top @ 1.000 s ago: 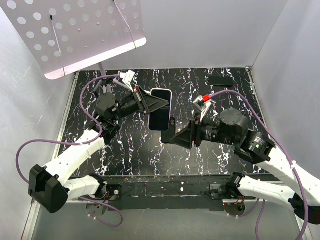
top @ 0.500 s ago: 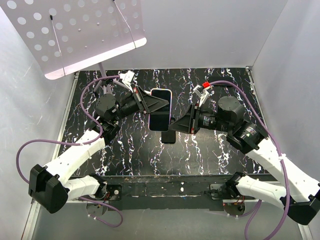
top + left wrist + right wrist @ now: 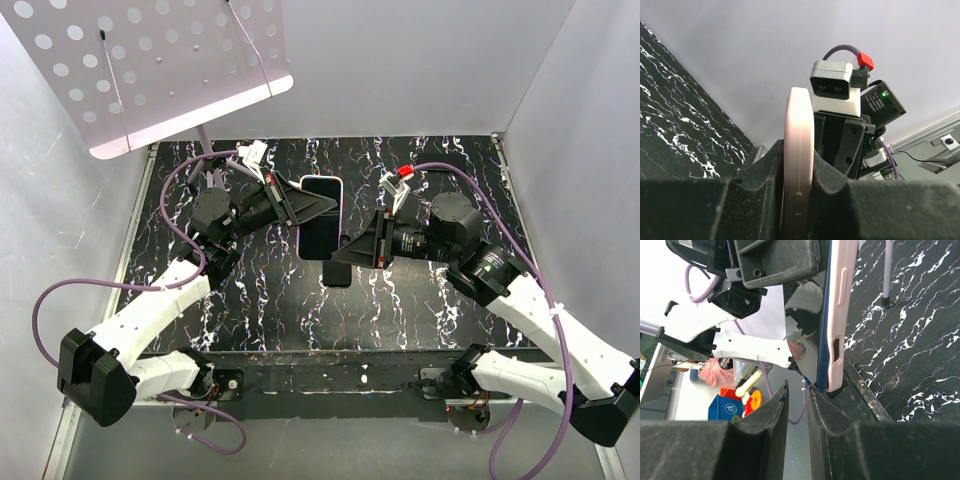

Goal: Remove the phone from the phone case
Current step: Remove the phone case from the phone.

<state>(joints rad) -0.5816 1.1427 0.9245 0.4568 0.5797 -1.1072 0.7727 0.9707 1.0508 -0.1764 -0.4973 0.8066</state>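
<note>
- Desk (image 3: 440, 300): black with white veins, lying under the phone (image 3: 322, 238), which hangs clear above its middle.
- Left pincer (image 3: 320, 208): clamped on the phone's far half from the left side, one finger on each face.
- Right pincer (image 3: 797, 390): just beside the phone's near right corner, fingers a narrow slit apart, nothing between them.
- Phone case (image 3: 799, 130): pink, wrapped around the phone.
- Phone: dark screen upward, long axis running far to near, one short end toward the arm bases.
</note>
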